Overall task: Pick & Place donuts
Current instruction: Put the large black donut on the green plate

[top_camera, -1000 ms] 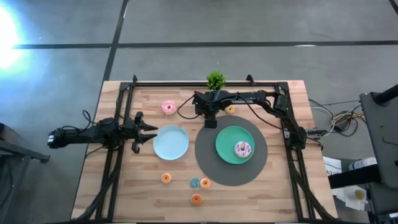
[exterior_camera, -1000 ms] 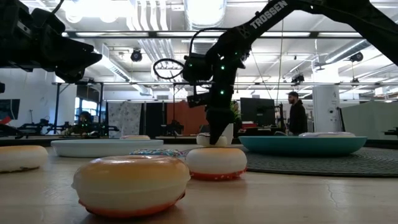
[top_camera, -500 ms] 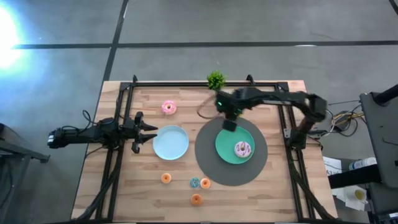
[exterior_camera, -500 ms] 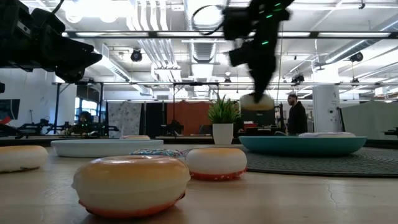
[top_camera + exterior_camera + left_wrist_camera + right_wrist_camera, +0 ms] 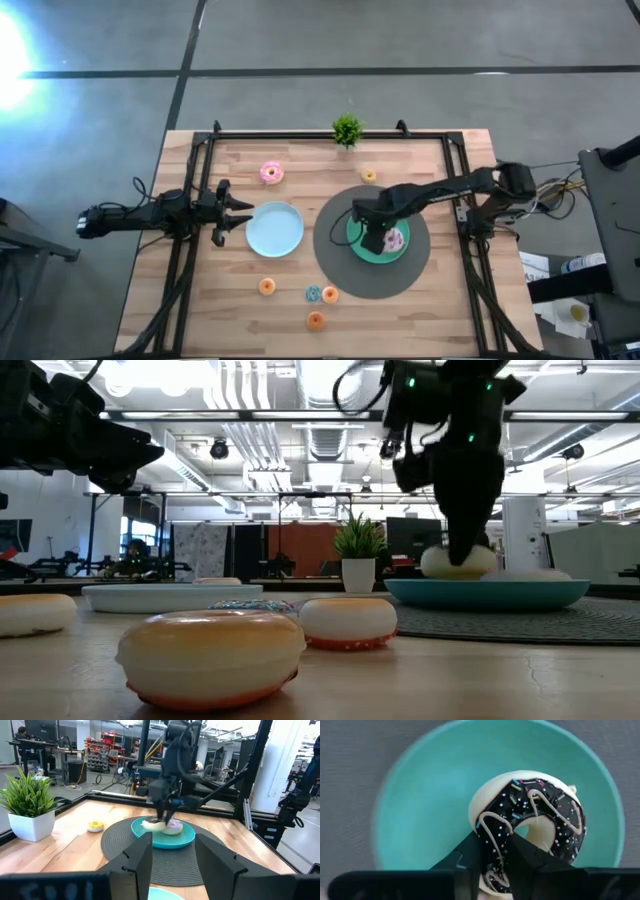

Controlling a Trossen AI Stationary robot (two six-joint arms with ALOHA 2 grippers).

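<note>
Fingers of the right gripper [image 5: 496, 851] pinched the rim of the chocolate donut [image 5: 530, 827], which had travelled from beside the plant [image 5: 347, 129] to just over the teal plate [image 5: 362, 246], near the pale sprinkled donut [image 5: 394, 240] at its three o'clock; release seemed all that remained. Left gripper [image 5: 232, 211] waited spread, at nine o'clock of the light-blue plate [image 5: 274, 229]

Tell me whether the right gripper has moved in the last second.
Yes. The right gripper, holding the chocolate donut, went from beside the plant to over the teal plate.
</note>
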